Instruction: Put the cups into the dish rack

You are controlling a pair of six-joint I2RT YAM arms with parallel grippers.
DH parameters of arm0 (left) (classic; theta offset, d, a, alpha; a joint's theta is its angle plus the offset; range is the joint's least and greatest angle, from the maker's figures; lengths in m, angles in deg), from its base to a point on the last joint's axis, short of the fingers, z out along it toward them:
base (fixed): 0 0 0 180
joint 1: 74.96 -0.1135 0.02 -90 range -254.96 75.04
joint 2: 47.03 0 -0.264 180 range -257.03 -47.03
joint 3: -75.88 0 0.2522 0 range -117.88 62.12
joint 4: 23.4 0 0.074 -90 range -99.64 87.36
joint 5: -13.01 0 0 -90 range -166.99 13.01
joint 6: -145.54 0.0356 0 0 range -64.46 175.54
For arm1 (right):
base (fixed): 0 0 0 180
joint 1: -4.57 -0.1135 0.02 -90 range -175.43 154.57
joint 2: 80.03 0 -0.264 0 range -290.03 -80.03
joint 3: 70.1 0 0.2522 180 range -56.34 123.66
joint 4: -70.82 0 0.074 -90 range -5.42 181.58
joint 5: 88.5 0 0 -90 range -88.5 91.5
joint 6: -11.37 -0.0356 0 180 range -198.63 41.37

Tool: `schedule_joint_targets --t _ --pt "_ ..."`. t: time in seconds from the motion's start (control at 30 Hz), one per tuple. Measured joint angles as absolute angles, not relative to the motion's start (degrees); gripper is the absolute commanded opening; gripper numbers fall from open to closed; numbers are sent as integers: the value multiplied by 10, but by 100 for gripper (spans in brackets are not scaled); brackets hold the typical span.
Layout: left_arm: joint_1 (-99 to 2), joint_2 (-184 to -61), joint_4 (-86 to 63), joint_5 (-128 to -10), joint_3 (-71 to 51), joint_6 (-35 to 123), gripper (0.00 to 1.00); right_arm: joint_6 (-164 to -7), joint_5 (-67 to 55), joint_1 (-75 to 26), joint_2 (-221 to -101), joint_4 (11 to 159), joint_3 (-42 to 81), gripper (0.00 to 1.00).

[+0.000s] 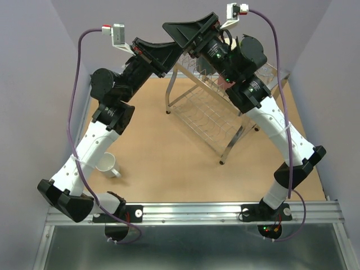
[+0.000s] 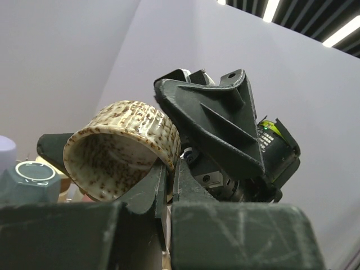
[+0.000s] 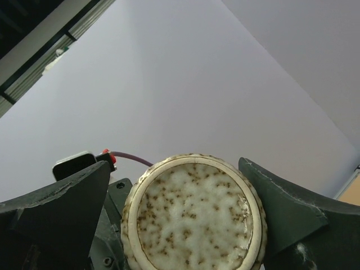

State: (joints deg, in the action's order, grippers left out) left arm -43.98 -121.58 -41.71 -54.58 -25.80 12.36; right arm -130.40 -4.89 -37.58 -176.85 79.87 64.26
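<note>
The speckled cup (image 2: 121, 149) is held high above the left end of the rack (image 1: 205, 115). Its wall is pinched by the clenched left gripper (image 2: 170, 181), so that the base is offered outward. The right gripper (image 3: 175, 185) is spread wide, its fingers flanking that base but not closed on it, apparently so the cup can be taken over and turned for loading. A white mug (image 1: 108, 164) is seen on the surface (image 1: 169, 163), well apart from the rack, to its left.
</note>
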Motion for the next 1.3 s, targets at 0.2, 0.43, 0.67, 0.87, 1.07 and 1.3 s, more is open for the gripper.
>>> schedule_joint_targets --t 0.2,0.43,0.67,0.87,1.07,1.3 --pt "-423 -1216 -389 -579 -261 161 0 -1298 -29 -379 -1772 808 643 100" --pt "-419 -1207 -373 -588 -261 181 0 -1294 -6 -383 -1771 812 643 93" --pt "-417 -1191 -361 -590 -255 191 0 -1289 14 -386 -1772 812 643 75" --pt "-416 -1170 -358 -595 -237 196 0 -1297 18 -388 -1772 811 643 69" --pt "-416 -1161 -360 -597 -231 198 0 -1301 15 -392 -1774 811 647 38" --pt "-417 -1161 -359 -598 -230 197 25 -1305 15 -392 -1775 811 647 0"
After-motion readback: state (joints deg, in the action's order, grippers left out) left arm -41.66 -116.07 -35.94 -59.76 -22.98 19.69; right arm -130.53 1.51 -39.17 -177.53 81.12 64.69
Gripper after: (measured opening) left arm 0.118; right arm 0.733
